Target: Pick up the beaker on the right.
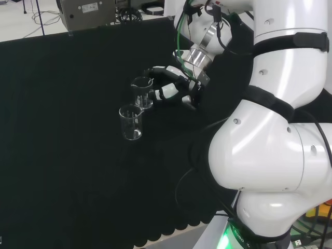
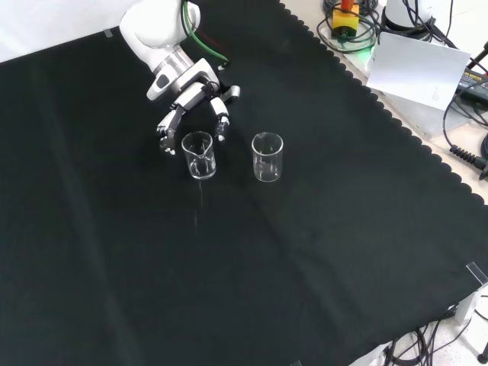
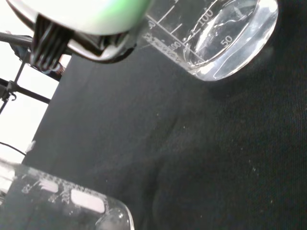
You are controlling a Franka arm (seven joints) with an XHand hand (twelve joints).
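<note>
Here the hand (image 2: 187, 99) reaches from 12 o'clock in the front view, fingers (image 2: 221, 122) spread wide and slightly bent, flanking one clear beaker (image 2: 199, 155); contact cannot be judged. Second beaker (image 2: 267, 157) stands at its 3 o'clock, apart, upright on the black cloth (image 2: 305, 259). Both look empty. Glass walls faint, hard to trace

black cloth (image 2: 305, 252), second clear beaker (image 2: 267, 157)
</note>
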